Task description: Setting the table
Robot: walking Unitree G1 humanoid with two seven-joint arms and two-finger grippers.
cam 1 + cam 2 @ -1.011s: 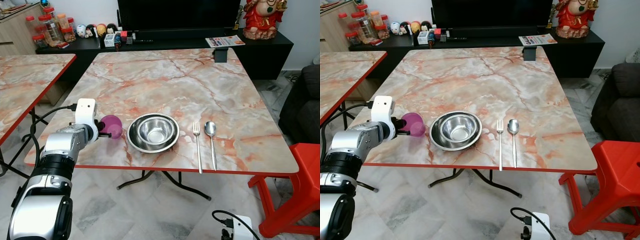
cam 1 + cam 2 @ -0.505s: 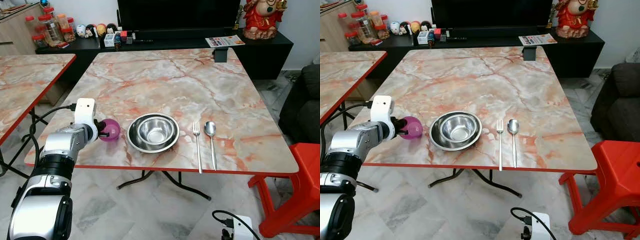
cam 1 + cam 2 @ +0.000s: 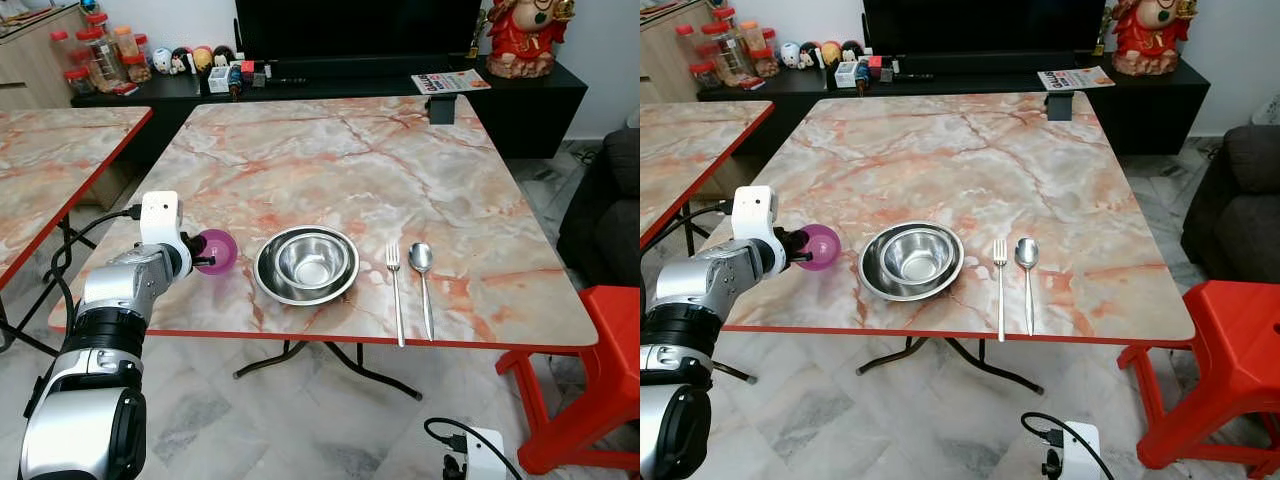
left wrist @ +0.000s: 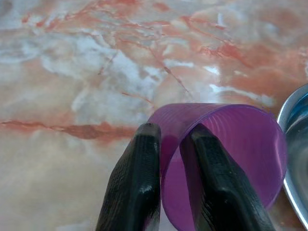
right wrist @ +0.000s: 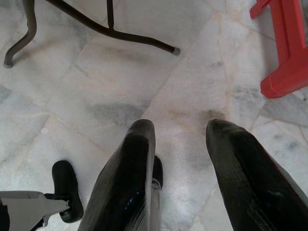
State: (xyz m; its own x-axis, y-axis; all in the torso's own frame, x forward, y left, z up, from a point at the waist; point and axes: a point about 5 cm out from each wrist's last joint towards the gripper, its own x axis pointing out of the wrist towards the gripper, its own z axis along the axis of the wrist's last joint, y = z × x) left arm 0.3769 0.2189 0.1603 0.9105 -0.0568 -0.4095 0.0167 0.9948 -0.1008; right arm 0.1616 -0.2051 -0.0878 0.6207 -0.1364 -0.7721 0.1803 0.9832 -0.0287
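Observation:
A purple plastic cup is tilted on its side at the table's front left, just left of the steel bowl. My left gripper is shut on the cup, pinching its wall near the rim with one finger inside and one outside. A fork and a spoon lie side by side to the right of the bowl. My right gripper hangs open over the floor, holding nothing.
The marble table has a red front edge. A second marble table stands to the left, a red stool at the front right, and a dark sofa beside it. A black console with jars is behind.
My left wrist has shifted a little to the left, and the purple cup has turned in its grip, so its open mouth now shows. Bowl, fork and spoon have stayed put.

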